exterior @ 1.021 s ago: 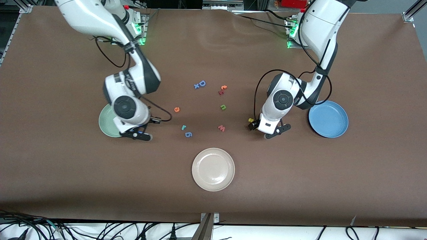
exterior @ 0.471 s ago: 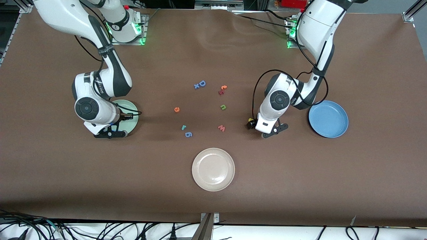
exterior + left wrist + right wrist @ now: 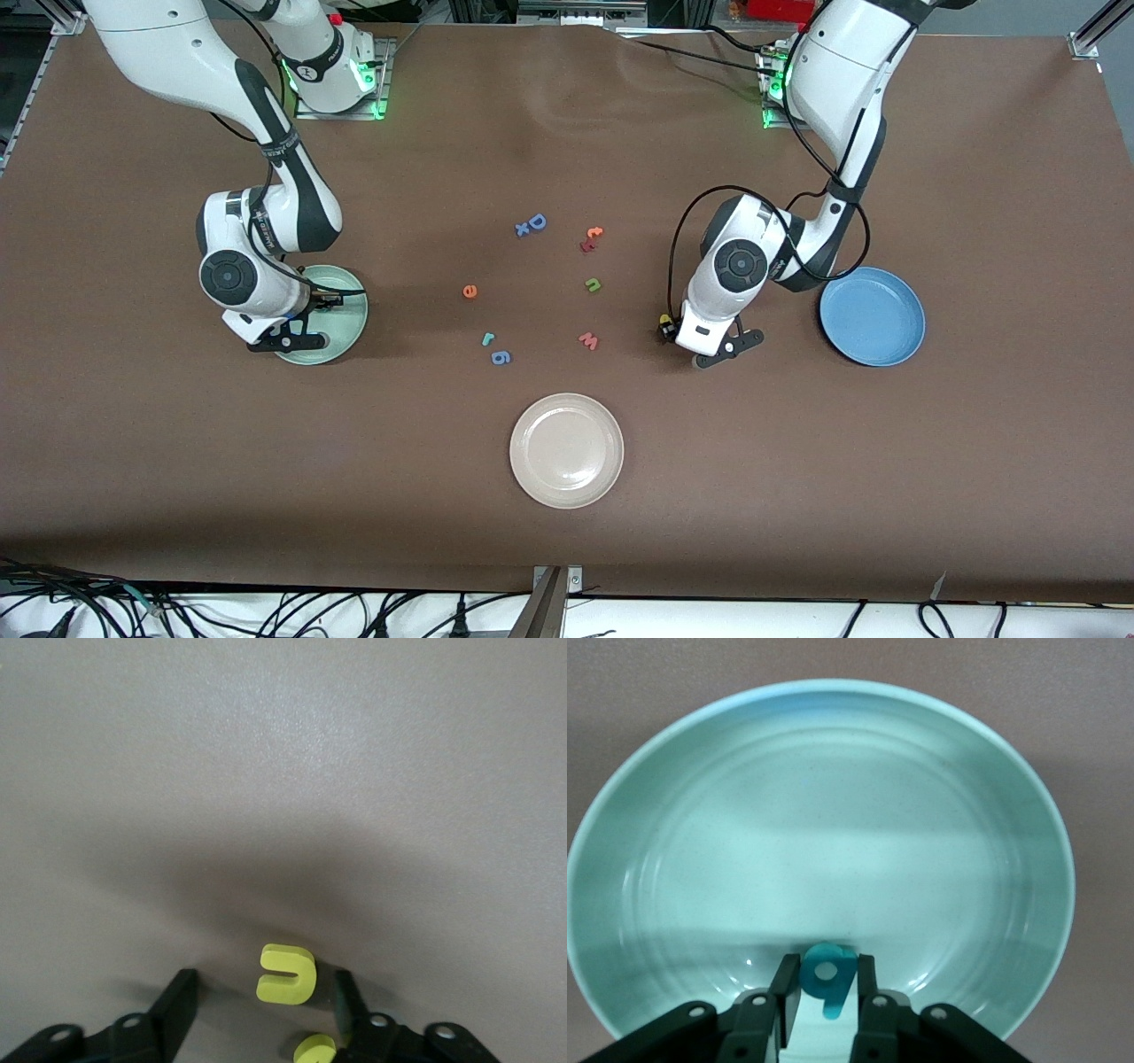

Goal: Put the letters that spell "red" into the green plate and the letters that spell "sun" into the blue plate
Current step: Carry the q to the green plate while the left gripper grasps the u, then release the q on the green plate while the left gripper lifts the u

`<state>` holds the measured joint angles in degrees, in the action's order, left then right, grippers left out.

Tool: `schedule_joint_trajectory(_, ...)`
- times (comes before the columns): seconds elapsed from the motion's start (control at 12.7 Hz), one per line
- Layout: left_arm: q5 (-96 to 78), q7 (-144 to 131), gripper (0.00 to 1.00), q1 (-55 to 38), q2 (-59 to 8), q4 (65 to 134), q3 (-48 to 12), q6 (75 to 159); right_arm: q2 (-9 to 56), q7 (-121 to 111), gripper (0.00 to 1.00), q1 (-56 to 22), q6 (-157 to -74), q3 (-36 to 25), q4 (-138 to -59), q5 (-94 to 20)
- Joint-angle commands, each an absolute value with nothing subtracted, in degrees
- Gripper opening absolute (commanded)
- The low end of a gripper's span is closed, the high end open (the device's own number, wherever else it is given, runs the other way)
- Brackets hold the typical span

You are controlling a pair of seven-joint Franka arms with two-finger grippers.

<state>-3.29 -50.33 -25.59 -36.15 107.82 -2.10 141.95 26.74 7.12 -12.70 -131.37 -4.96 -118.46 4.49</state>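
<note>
Broadly, the brown worktop (image 3: 797,496) carries three plates; the green plate (image 3: 347,330) sits toward the right arm's end, the blue plate (image 3: 873,316) toward the left arm's end, and a beige plate (image 3: 566,450) lies midway along, nearest the edge by the front camera; the right gripper (image 3: 827,979) hangs low over the green plate, just inside its rim, its fingers pressed against both sides of the teal letter (image 3: 828,977), which it grips above the plate's floor; the left gripper (image 3: 263,981) is down at the worktop beside the blue plate, on the side toward the table's middle, its fingers apart and straddling the yellow u (image 3: 286,974), with a clear gap on one side; another yellow letter (image 3: 314,1050), only partly in view, lies just beside the u; loose in the middle of the worktop lie the green n (image 3: 593,284), the orange e (image 3: 469,291) and the teal r (image 3: 487,338), with a pink w (image 3: 588,340) nearer the front camera than the n
</note>
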Motion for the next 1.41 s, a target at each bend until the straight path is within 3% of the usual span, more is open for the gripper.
schedule_joint_trajectory(0.0,-1.5,-51.2,0.55,-27.2,-37.2,107.1,-0.4,142.2,25.8,6.2,1.00,-12.0,-131.1,-4.6,-118.7,4.5)
schedule_joint_trajectory(0.24,1.3,-51.4,0.43,-27.2,-37.2,107.1,-0.4,142.2,24.6,6.9,1.00,-12.2,-127.0,-3.4,-114.9,4.4)
schedule_joint_trajectory(0.47,2.0,-51.4,0.28,-27.2,-37.2,107.1,-0.3,142.2,23.9,13.0,1.00,-12.4,-120.3,2.1,-108.7,3.5)
schedule_joint_trajectory(0.79,2.1,-51.2,0.23,-27.2,-37.2,107.1,-0.3,142.2,25.3,23.7,0.98,-13.8,-121.3,8.6,-106.7,3.8)
schedule_joint_trajectory(0.94,2.2,-50.0,0.23,-27.2,-36.7,107.1,0.9,142.1,26.4,24.0,0.84,-15.5,-123.6,9.3,-106.8,3.5)
schedule_joint_trajectory(1.1,3.0,-44.1,0.23,-26.9,-35.0,107.2,2.6,141.6,27.3,24.1,0.54,-17.8,-125.8,9.3,-106.8,3.3)
schedule_joint_trajectory(1.33,2.9,-32.3,0.23,-25.2,-31.4,108.3,4.7,140.7,29.3,25.8,0.53,-20.2,-129.5,9.3,-107.0,3.3)
